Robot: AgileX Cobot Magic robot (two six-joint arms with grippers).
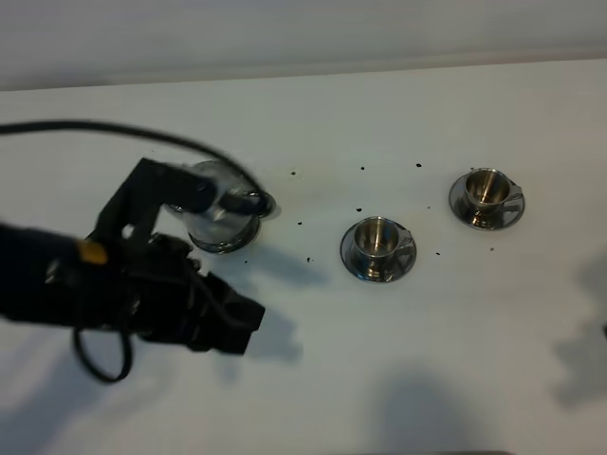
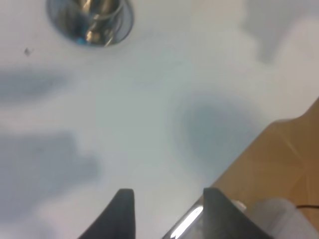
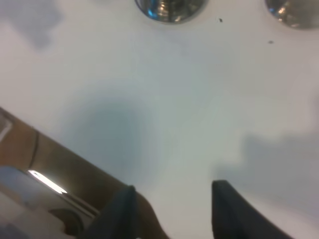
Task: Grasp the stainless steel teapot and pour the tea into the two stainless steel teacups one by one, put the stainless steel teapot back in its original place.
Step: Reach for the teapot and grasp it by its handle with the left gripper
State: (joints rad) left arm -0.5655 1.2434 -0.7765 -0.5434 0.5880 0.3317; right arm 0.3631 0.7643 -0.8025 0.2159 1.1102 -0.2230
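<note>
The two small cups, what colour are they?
Shiny silver metal, both the middle cup and the right cup; the high overview camera shows it best.

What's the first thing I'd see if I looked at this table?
A big black robot arm fills the left side, partly hiding the shiny round steel teapot behind it. To the right, two small shiny steel teacups on saucers gleam on the white table, with tiny dark specks scattered around them.
</note>
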